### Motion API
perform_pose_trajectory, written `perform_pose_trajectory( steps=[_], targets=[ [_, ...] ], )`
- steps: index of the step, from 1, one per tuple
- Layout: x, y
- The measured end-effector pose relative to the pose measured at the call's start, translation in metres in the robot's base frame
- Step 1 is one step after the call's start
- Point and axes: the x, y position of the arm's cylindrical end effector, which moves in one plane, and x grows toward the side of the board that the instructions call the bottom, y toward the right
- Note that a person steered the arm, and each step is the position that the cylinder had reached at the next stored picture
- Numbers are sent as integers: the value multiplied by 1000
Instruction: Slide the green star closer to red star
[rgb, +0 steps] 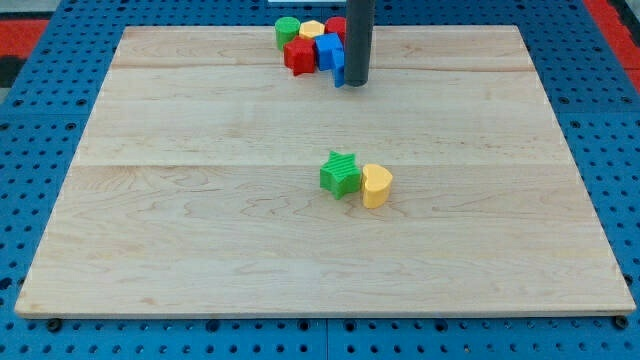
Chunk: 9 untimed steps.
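Camera view shows the green star (340, 173) lying near the middle of the wooden board (200, 250), a little toward the view's right. A yellow heart-shaped block (376, 185) touches it on the view's right side. Nothing else is near these two.

The red star (298, 56) sits well apart from it, up at the view's top edge of the board, inside a tight cluster. A green round block (287, 30) is just above the red star, a yellow block (312, 29) is beside that, and a blue block (328, 51) touches the red star on the view's right. Another red block (335, 26) shows at the back of the cluster, partly hidden, so its shape cannot be told.

My tip (357, 82) stands at the cluster's right edge, right against a small blue piece (340, 74), and far from the green star. The rod has no pincer at all, so there is nothing to open or close and nothing is held.

As I judge it, the task has hardly begun: the green star has the whole upper half of the board left to cross. The tip would need to come round below the green star and push it toward the view's top and slightly left, taking care that the yellow heart does not ride along.
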Motion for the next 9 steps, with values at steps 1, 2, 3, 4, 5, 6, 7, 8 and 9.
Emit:
perform_pose_trajectory(
  steps=[1, 2, 3, 4, 5, 6, 7, 8, 9],
  targets=[
    [0, -2],
    [0, -5],
    [10, 6],
    [47, -17],
    [92, -73],
    [149, -83],
    [199, -63],
    [206, -23],
    [163, -16]
  ],
)
